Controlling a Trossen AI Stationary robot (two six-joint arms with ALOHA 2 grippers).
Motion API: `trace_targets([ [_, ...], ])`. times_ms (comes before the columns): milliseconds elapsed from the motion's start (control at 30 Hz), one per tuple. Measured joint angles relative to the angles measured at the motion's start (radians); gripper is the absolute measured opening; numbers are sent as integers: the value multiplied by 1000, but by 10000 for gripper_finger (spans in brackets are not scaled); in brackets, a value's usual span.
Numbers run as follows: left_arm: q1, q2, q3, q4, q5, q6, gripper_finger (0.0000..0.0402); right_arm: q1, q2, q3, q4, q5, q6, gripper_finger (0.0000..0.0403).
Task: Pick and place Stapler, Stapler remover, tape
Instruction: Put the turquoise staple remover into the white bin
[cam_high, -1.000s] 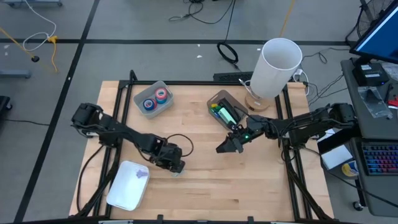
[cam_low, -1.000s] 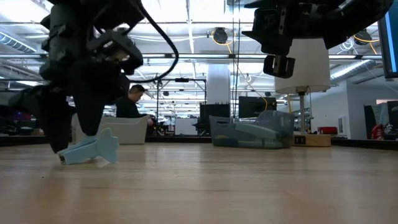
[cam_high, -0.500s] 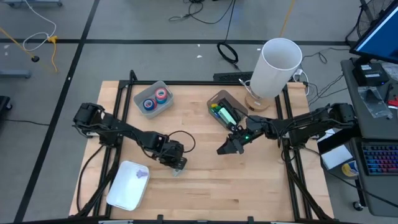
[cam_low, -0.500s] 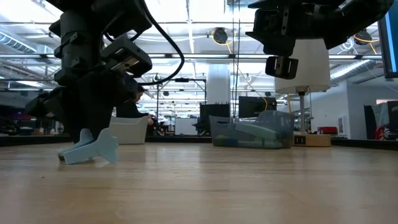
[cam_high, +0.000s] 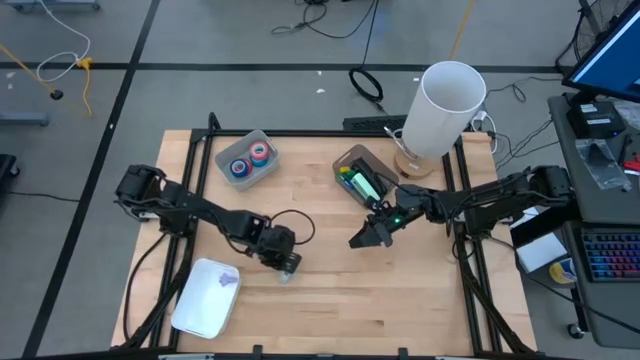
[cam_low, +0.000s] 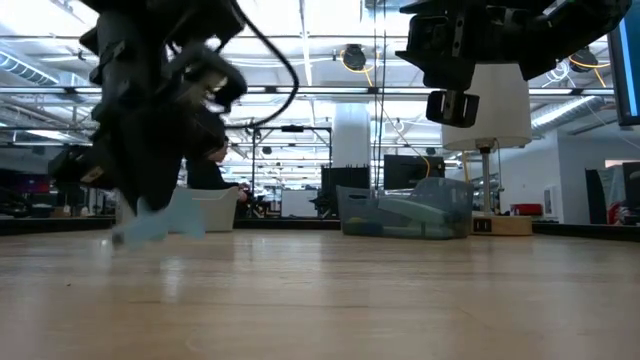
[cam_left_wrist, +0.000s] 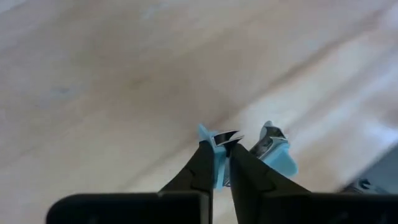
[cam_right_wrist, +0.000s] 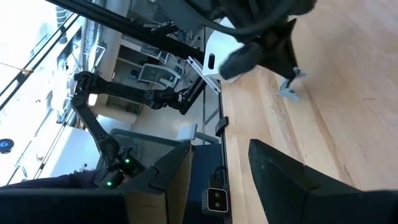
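left gripper (cam_high: 283, 265): I am clamping my jaws low over the table.
right gripper (cam_high: 358, 240): I am hovering, fingers parted.

Looked like a robotics lab: my wooden surface (cam_high: 330, 290) sat on a taped concrete floor (cam_high: 200, 40) with loose cables (cam_high: 365, 82), a monitor and keyboard (cam_high: 605, 255) alongside, open-plan workstations and ceiling lights (cam_low: 350, 57) behind.

no readable text, labels or signs
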Motion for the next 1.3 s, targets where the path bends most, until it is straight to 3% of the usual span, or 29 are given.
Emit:
trace_targets([
  [200,-6,-128,59,-96,-29,3,19,0,0,0,0,0,0,155],
  [367,-59,-242,176,-441,-76,-45,19,0,0,0,-9,0,1,155],
  [500,-145,-290,256,-737,-58,-178,19,0,0,0,-8,0,0,155],
  [667,-313,-298,275,-910,-15,-389,19,0,0,0,-8,0,-4,155],
  [1000,-600,-294,205,-910,20,-837,19,0,0,0,-8,2,-4,155],
  [1300,-665,-293,12,-624,-19,-986,20,0,0,0,-8,3,-4,155],
])
